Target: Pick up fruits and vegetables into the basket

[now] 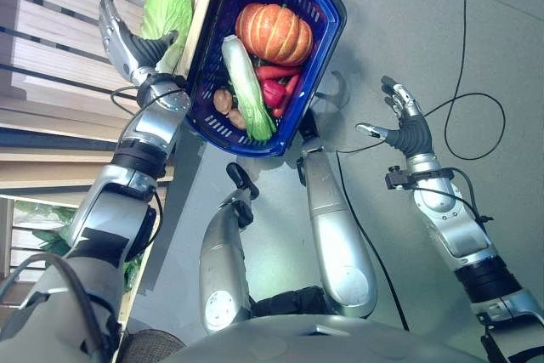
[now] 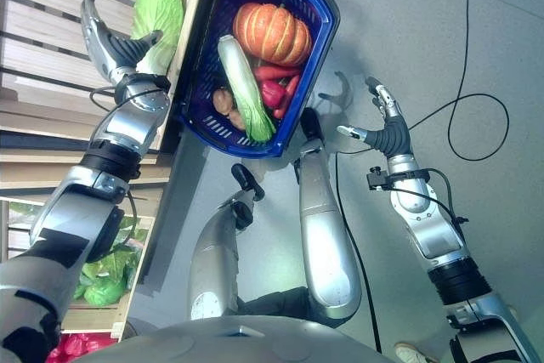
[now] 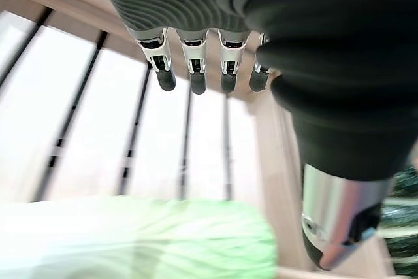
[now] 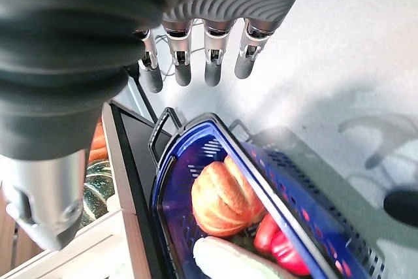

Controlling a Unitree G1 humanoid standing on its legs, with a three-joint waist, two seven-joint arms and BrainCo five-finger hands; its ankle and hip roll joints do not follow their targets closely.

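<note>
A blue plastic basket (image 1: 325, 48) stands on the grey floor beside a wooden slatted shelf (image 1: 59, 31). Inside lie an orange pumpkin (image 1: 274, 32), a long pale green cabbage (image 1: 246, 84), red peppers (image 1: 274, 91) and brown potatoes (image 1: 223, 101). A light green cabbage (image 1: 167, 6) rests on the shelf next to the basket. My left hand (image 1: 127, 44) hovers open just beside that cabbage (image 3: 130, 240), fingers straight, thumb toward it, holding nothing. My right hand (image 1: 405, 122) is open over the floor to the right of the basket (image 4: 215, 155), empty.
A lower crate holds more green leafy vegetables (image 2: 106, 282) and something red (image 2: 72, 348) at the bottom left. A black cable (image 1: 476, 116) loops on the floor to the right.
</note>
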